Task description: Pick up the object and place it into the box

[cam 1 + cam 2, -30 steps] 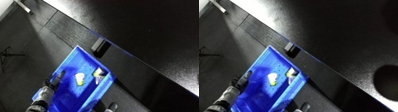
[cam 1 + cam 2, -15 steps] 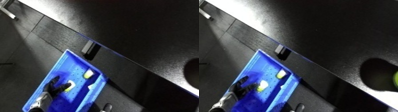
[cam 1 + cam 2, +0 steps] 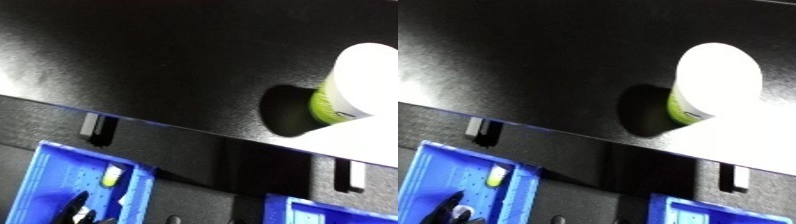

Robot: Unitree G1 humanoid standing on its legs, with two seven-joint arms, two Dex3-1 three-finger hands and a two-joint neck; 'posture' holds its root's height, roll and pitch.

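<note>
A white-topped container with a green band [image 3: 713,82] stands on the black table [image 3: 531,60] at the right, under bright glare. At the lower left lies a blue bin [image 3: 53,170] with a small yellow and white object [image 3: 112,176] in it. My left hand [image 3: 75,210] shows as a dark shape low inside this bin, below the small object and apart from it. The bottom edge cuts the hand off, so its grip is hidden. My right hand does not show in either view.
A second blue bin [image 3: 329,212] peeks in at the lower right. The table's dark front edge [image 3: 222,155] runs across, with a small grey bracket [image 3: 89,125] at the left and a white one [image 3: 355,176] at the right.
The camera has swung up and to the right: the green and white container is now large in view and the bin sits lower left. My left hand stays in the bin.
</note>
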